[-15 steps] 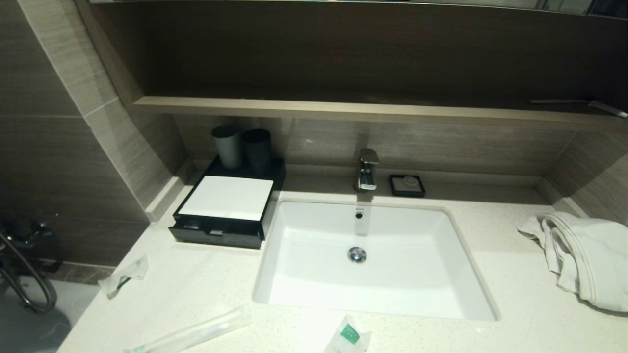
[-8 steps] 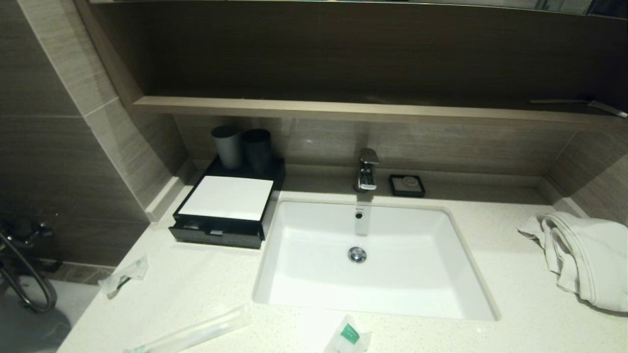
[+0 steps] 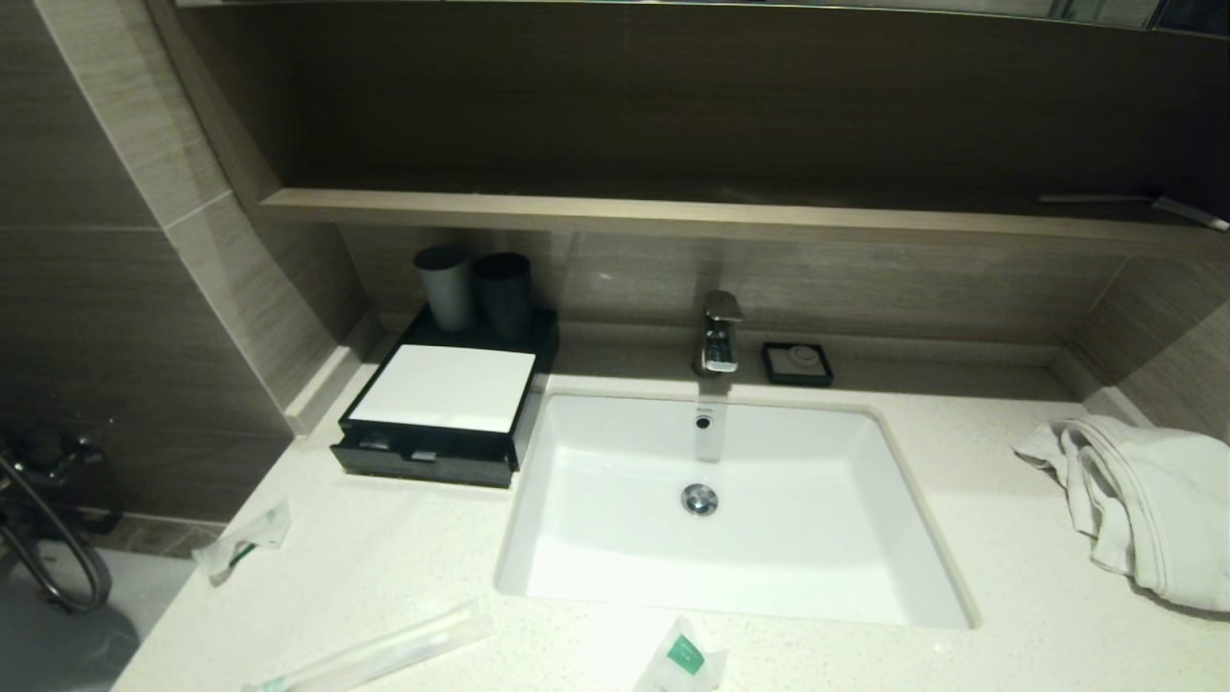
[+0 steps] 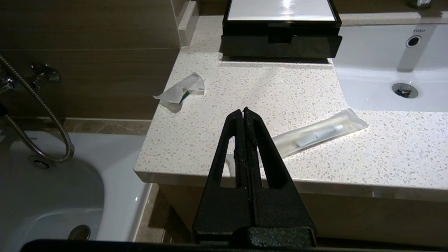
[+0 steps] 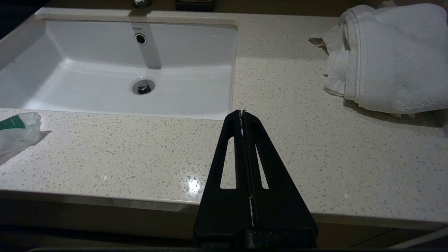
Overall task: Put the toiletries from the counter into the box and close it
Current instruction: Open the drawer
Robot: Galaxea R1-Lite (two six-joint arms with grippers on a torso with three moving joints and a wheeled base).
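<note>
The black box (image 3: 437,423) with a white top panel stands at the counter's (image 3: 404,567) back left, its drawer pulled slightly out; it also shows in the left wrist view (image 4: 280,33). A long toothbrush pack (image 3: 380,652) lies at the front left, seen too in the left wrist view (image 4: 318,132). A crumpled sachet (image 3: 242,540) lies near the left edge, also in the left wrist view (image 4: 180,91). A sachet with a green mark (image 3: 684,658) lies in front of the sink, also in the right wrist view (image 5: 15,131). My left gripper (image 4: 243,111) is shut and empty above the counter's front edge. My right gripper (image 5: 242,112) is shut and empty above the front right counter.
A white sink (image 3: 730,509) fills the middle, with a tap (image 3: 719,334) and a black soap dish (image 3: 798,363) behind it. Two dark cups (image 3: 476,286) stand on the back of the box. A white towel (image 3: 1143,505) lies at the right. A bathtub (image 4: 52,189) lies left of the counter.
</note>
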